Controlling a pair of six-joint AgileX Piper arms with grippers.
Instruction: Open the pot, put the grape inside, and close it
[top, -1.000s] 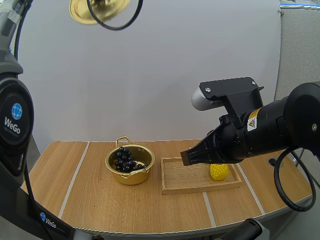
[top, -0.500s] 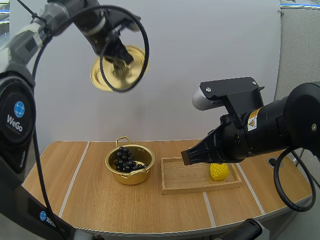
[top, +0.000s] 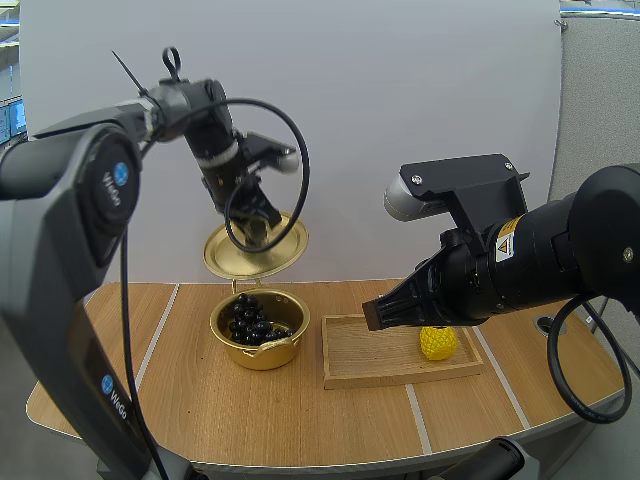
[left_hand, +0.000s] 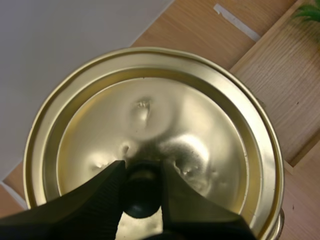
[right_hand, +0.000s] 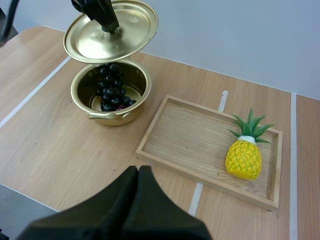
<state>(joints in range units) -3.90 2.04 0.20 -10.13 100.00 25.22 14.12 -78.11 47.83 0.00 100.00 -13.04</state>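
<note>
The right gripper (right_hand: 139, 170), fingers pressed together, hung idle to the right of the pot (top: 262, 355). The grapes (top: 250, 318) lay in the pot. Just above its far rim the left gripper (left_hand: 142, 172), pinching the knob (left_hand: 142, 195), had brought the lid (top: 255, 245) down from high up, so closing looked near.

A golden lid (top: 255, 245) is gleaming with pale highlights, its knob (left_hand: 142, 195) showing black like the ribbed black fingers of the left gripper (left_hand: 142, 175). The pot (top: 262, 352) is shining in the same brass-gold, and the grapes (top: 252, 318) are glinting glossy black. The tray (top: 365, 362) is showing light, grained wood. The pineapple (right_hand: 244, 157) is glowing yellow under green leaves. The table (top: 200, 400) is displaying pale wood grain crossed by whitish stripes. The right gripper (right_hand: 138, 175) is showing matte black.
</note>
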